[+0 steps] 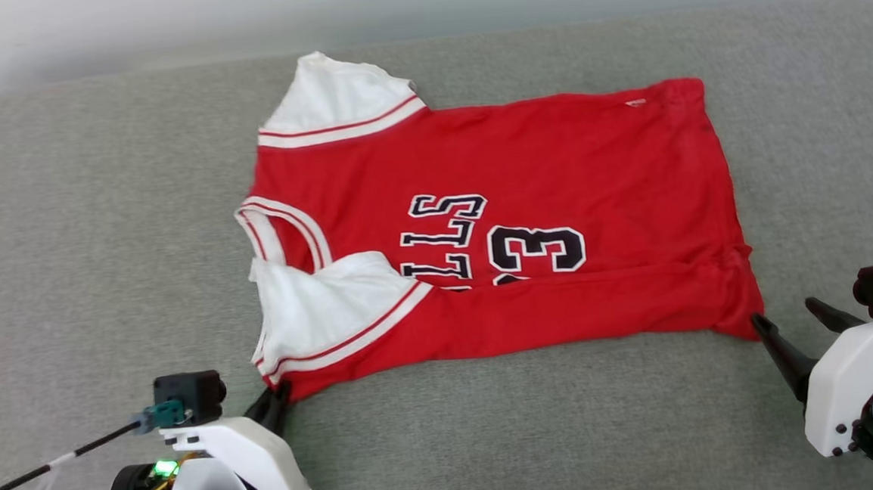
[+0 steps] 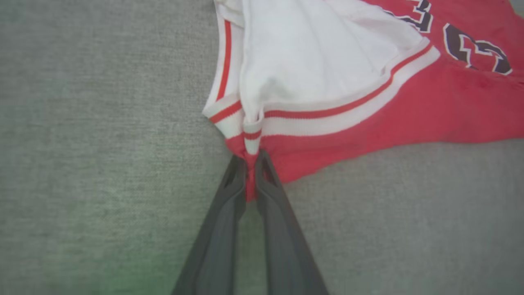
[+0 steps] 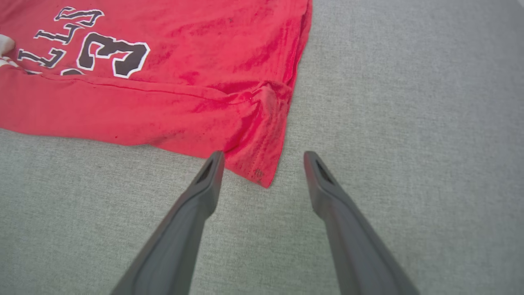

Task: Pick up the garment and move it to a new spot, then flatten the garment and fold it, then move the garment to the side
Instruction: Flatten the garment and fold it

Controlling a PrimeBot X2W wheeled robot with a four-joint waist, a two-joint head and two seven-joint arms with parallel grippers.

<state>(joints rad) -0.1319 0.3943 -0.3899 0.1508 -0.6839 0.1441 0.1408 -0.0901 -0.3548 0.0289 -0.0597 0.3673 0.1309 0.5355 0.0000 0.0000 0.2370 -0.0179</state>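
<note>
The red garment [image 1: 524, 186] lies spread on the grey cushion, neck to the left, hem to the right, its near long edge folded up over part of the "BULLS" lettering and the 33. My left gripper [image 1: 277, 397] is shut on the garment's near left corner [image 2: 250, 164], just below the white sleeve [image 2: 311, 61]. My right gripper [image 1: 785, 313] stands open at the near right hem corner [image 3: 262, 172], whose tip lies between the two fingers with neither finger pressing it.
The grey fabric cushion [image 1: 103, 243] stretches around the garment on all sides. A pale wall runs behind its far edge. A thin black cable [image 1: 48, 467] trails left from my left wrist.
</note>
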